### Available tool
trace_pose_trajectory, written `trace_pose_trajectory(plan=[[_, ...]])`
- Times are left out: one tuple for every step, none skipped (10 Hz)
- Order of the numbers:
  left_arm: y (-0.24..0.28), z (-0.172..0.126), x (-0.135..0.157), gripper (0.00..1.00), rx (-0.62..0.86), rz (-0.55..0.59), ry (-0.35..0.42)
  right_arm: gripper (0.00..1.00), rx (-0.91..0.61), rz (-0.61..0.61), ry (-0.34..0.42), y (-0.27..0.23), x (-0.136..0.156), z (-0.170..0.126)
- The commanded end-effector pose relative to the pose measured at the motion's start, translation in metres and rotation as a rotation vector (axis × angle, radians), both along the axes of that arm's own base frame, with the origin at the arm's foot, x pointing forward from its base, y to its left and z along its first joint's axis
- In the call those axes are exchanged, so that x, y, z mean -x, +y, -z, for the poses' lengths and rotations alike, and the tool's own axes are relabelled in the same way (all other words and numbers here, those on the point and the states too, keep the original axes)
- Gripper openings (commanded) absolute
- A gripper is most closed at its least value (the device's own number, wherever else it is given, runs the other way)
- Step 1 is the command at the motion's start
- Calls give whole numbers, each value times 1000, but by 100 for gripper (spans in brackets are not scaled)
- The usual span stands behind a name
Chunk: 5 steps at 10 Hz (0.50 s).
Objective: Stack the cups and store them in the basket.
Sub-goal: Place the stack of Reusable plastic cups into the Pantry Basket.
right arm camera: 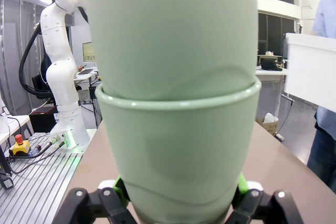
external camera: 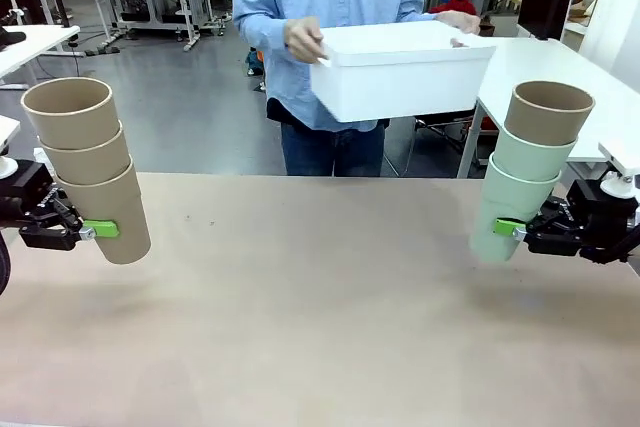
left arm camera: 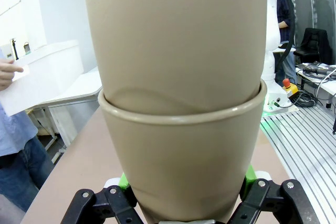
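Both hands loaded; basket in the air ahead of me.

My left gripper [external camera: 98,231] is clamped on the lowest cup of a three-high tan stack [external camera: 90,162], which leans up and outward from my fingers. My right gripper [external camera: 512,230] is closed on the lower of two nested mint cups [external camera: 512,192]; a tan cup [external camera: 547,112] sits in the upper one. The basket [external camera: 400,77] is ahead of both hands, beyond the table's [external camera: 320,317] far edge, higher than my grippers and between them. The person's hands [external camera: 302,40] hold it at its short ends.
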<state>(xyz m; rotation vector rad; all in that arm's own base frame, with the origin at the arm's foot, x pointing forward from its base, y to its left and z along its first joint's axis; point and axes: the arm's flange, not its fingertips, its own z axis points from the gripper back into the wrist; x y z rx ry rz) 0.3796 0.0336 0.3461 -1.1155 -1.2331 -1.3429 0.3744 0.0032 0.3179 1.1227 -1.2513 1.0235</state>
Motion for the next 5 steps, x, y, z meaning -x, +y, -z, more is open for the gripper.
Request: trace_pose_trajectory(plan=[[-2,-6,3,85,5,2,-10,85,1,1,-11,0,0,-4],[-2,-6,3,85,5,2,-10,85,1,1,-11,0,0,-4],[-2,-6,3,85,5,2,-10,85,1,1,-11,0,0,-4],[-2,-6,3,85,5,2,-10,85,1,1,-11,0,0,-4],[-2,-6,3,85,5,2,-10,85,1,1,-11,0,0,-4]])
